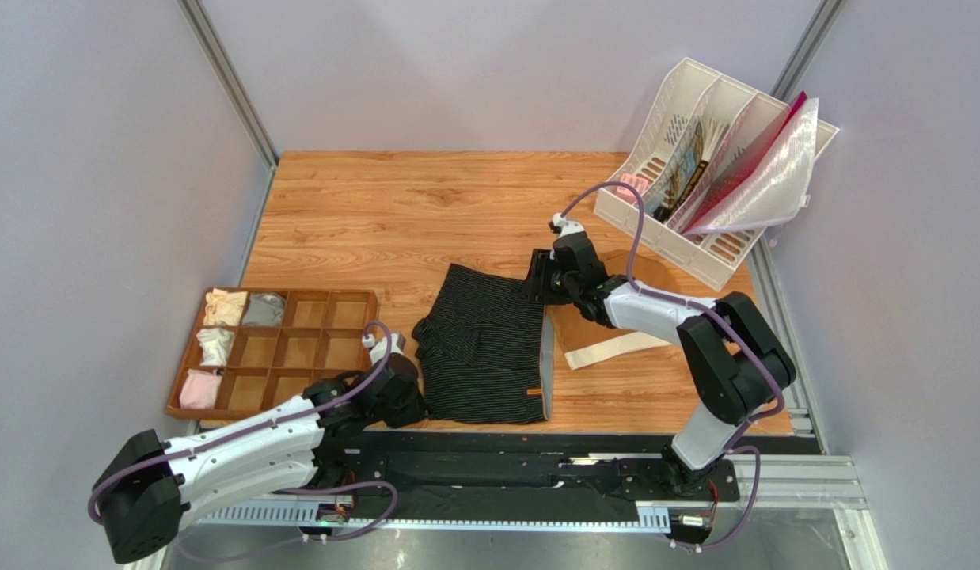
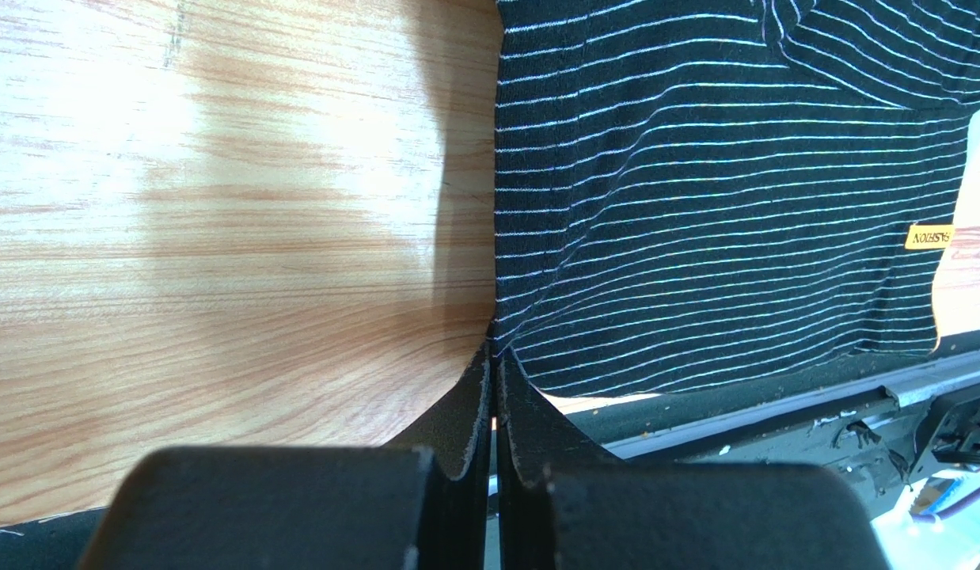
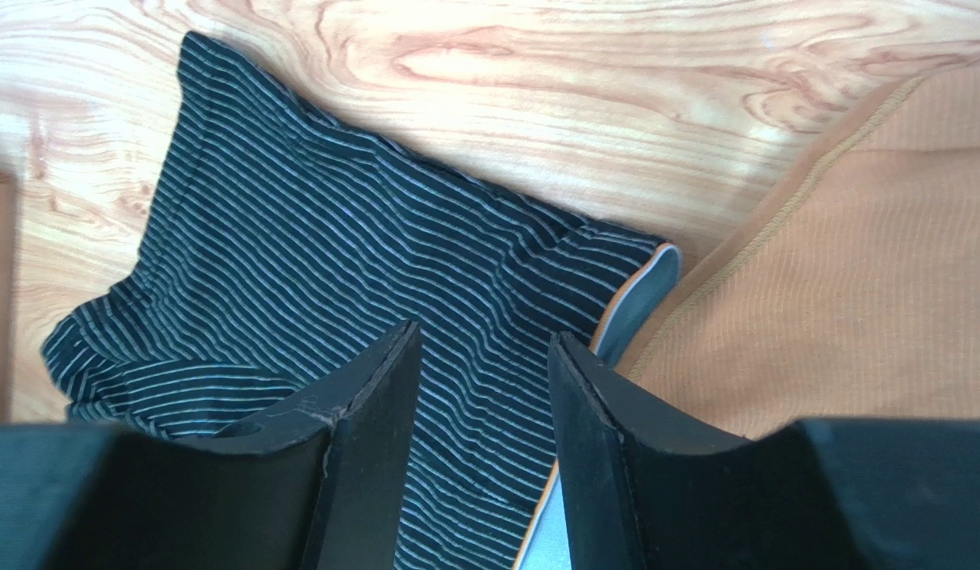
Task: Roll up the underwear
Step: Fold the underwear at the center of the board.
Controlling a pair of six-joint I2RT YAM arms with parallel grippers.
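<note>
The underwear (image 1: pixel 483 344) lies spread flat mid-table, black with fine pale stripes, its grey waistband along the right edge. My left gripper (image 1: pixel 402 390) sits at its near-left corner. In the left wrist view that gripper (image 2: pixel 495 339) is shut, its tips pinching the edge of the underwear (image 2: pixel 721 202), and the fabric puckers toward them. My right gripper (image 1: pixel 552 276) hovers over the far-right corner. In the right wrist view it (image 3: pixel 485 335) stands open, with the underwear (image 3: pixel 340 261) and waistband below the gap and nothing held.
Brown briefs (image 1: pixel 655 271) with a cream waistband lie under the right arm, touching the underwear's right side (image 3: pixel 840 273). A wooden divided tray (image 1: pixel 281 297) holding several rolled garments sits at the left. A white file rack (image 1: pixel 697 249) stands at the far right.
</note>
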